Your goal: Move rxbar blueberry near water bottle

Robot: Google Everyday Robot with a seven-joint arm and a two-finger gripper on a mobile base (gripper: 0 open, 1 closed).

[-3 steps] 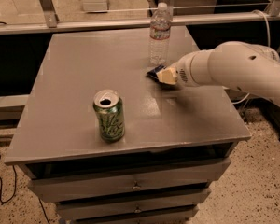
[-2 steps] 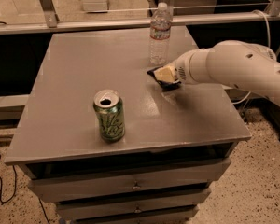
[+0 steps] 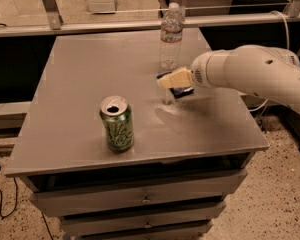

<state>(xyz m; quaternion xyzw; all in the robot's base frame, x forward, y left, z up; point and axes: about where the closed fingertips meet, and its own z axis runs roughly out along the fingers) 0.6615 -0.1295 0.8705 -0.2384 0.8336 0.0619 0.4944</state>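
The water bottle (image 3: 170, 36), clear with a white cap and a label band, stands upright at the table's far right. My gripper (image 3: 171, 80) reaches in from the right on a white arm and sits just in front of the bottle's base. It is open over the rxbar blueberry (image 3: 183, 91), a dark navy bar that shows under and behind the cream fingers (image 3: 172, 77). The bar lies on the tabletop. Most of the bar is hidden by the fingers.
A green soda can (image 3: 117, 123) stands upright at the front middle of the grey table (image 3: 80, 84). Drawers sit under the table's front edge. A metal rail runs behind the table. The white arm (image 3: 250, 74) covers the table's right side.
My gripper has edged very slightly to the left. The bottle and the can have not moved.
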